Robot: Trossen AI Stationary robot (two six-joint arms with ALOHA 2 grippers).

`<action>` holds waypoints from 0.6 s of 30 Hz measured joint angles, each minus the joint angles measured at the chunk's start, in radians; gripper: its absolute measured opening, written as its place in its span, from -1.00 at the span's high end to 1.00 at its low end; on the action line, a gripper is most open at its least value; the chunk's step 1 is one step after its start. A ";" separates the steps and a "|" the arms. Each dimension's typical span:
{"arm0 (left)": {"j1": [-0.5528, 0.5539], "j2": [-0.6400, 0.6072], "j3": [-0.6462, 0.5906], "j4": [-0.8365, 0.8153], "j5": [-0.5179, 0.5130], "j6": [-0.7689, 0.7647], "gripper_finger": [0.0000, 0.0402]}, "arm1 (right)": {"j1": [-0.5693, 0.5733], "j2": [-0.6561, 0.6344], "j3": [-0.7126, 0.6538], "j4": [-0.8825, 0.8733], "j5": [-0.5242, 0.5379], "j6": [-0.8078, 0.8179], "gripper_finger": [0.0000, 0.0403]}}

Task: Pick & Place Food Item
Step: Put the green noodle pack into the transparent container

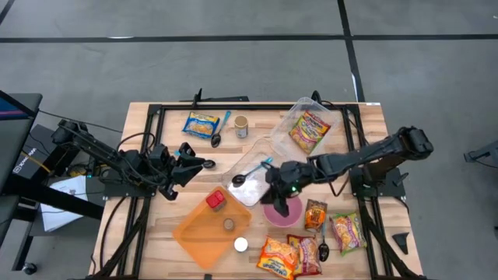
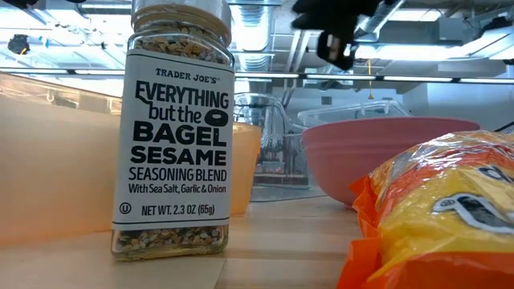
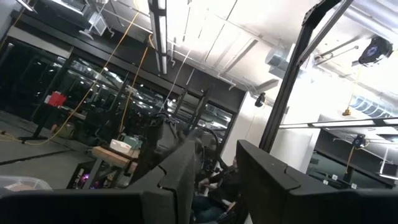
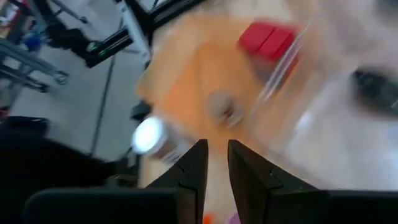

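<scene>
Noodle packets lie about the wooden table: one yellow-blue (image 1: 201,124) at the far side, one in a clear tub (image 1: 309,131), several at the near right (image 1: 278,257). A pink bowl (image 1: 282,211) stands near the middle. My right gripper (image 1: 274,190) hovers over the bowl's far rim, slanting down, its fingers (image 4: 194,163) a narrow gap apart with nothing between them. My left gripper (image 1: 194,163) waits raised at the left, tilted up toward the room, its fingers (image 3: 180,174) apart and empty.
An orange tray (image 1: 204,233) at the near left holds a red block (image 1: 215,200) and a small brown piece (image 1: 229,224). A seasoning jar (image 2: 173,136) stands beside it. A clear lid (image 1: 253,183) with a spoon (image 1: 247,176), another spoon (image 1: 218,134) and a can (image 1: 241,126) lie farther back.
</scene>
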 joint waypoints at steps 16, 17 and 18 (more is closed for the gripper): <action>0.000 0.000 0.000 0.033 0.044 0.033 0.44 | 0.370 0.000 0.000 -0.165 -0.017 0.455 0.71; 0.000 0.000 0.000 0.035 0.044 0.033 0.44 | 0.390 0.000 0.000 -0.178 -0.009 0.488 0.71; 0.000 0.000 0.000 0.038 0.044 0.033 0.44 | 0.409 0.001 0.000 -0.188 -0.002 0.518 0.71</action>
